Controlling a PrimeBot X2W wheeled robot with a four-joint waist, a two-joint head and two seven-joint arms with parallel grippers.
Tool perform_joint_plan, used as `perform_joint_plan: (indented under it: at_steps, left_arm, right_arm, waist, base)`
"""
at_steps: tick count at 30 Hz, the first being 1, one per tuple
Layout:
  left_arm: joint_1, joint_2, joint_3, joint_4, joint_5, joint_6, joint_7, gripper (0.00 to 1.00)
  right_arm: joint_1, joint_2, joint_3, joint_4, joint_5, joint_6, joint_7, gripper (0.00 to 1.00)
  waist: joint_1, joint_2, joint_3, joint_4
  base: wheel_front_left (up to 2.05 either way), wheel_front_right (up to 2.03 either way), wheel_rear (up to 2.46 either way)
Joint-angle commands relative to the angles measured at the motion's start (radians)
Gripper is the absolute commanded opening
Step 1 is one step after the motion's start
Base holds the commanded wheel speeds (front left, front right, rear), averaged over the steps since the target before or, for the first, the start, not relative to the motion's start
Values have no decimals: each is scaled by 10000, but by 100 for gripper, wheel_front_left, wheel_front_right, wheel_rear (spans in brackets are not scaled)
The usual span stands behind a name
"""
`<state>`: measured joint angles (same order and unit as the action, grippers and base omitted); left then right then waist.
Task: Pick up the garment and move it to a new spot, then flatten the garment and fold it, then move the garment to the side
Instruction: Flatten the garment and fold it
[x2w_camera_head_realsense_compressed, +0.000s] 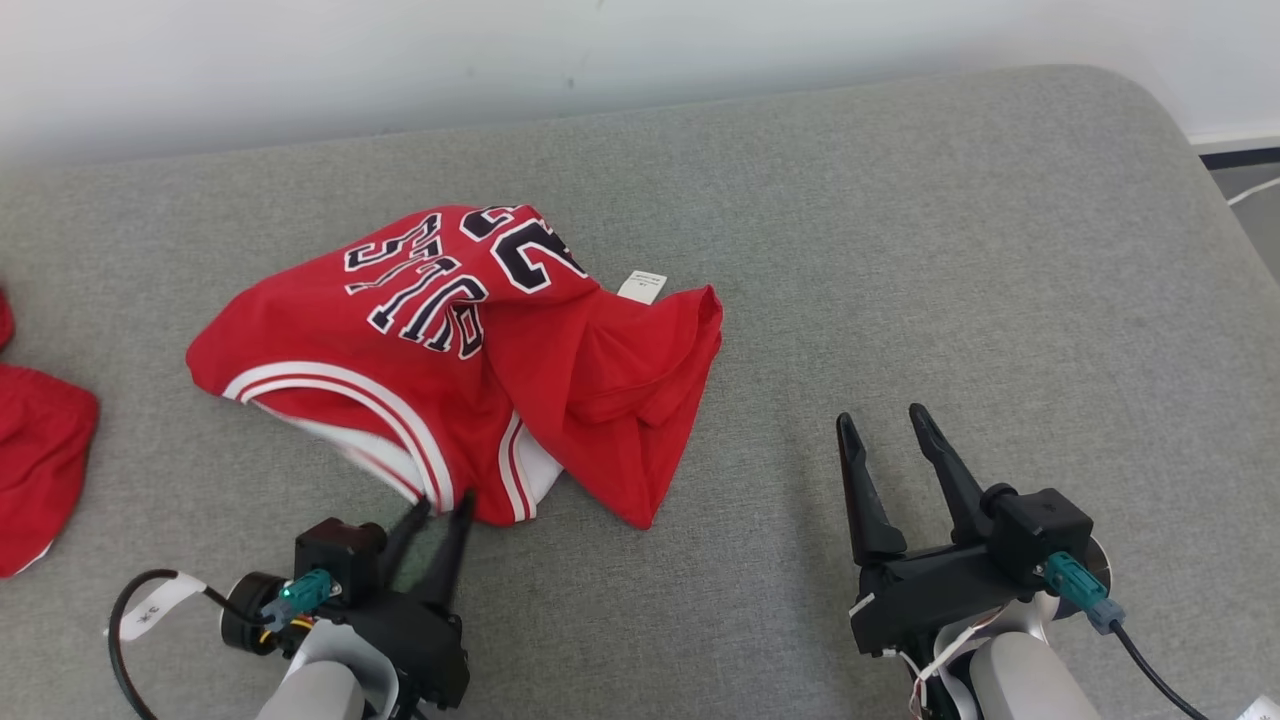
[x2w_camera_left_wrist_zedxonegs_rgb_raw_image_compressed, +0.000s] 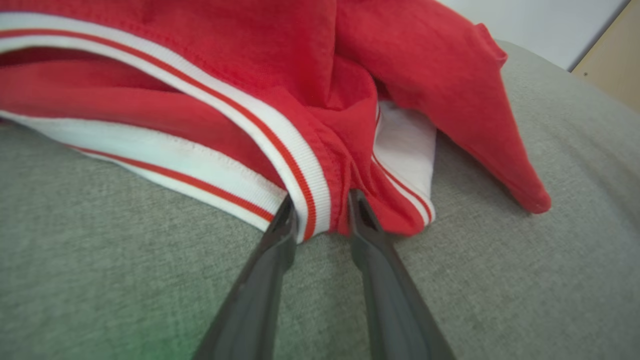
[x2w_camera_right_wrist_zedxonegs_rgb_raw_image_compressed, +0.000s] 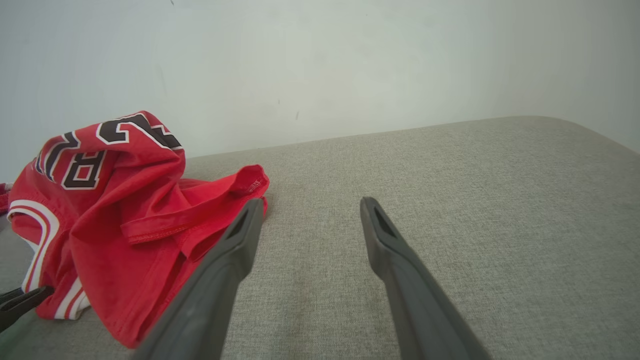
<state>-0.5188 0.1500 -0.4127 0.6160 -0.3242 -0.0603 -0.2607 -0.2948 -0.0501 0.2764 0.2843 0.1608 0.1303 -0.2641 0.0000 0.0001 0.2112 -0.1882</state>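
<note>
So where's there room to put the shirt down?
The biggest bare patch is the grey cushion right of the red shirt, between the right hand and the wall. A thinner strip runs behind the shirt. The left is crowded: the left hand sits at the shirt's striped edge, with another red cloth beyond.
</note>
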Motion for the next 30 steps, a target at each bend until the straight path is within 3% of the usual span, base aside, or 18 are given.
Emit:
perform_joint_plan:
  at_steps: [1,12,23,30]
  left_arm:
    - [-93,7,8,25,84,-36,-57,0]
    - [464,241,462,-1601,473,33,-58,0]
    - [1281,1280,613,-4071,667,262,643,0]
    - [2476,2016,648,-6363,781,625,1725,0]
  right_arm:
    - [53,-4,-29,21,10,8,-16,100]
    - [377,-3,-269,28,-86,8,-16,100]
    - [665,-6,-403,166,-28,8,-16,100]
    - [782,-4,-398,201,17,8,-16,100]
  waist:
    - [0,-1,-25,41]
    - [0,-1,-345,1078]
    - [0,-1,-923,2280]
    - [0,-1,-1094,2463]
  base:
    - [0,0,0]
    - [0,0,0]
    - [0,0,0]
    - [0,0,0]
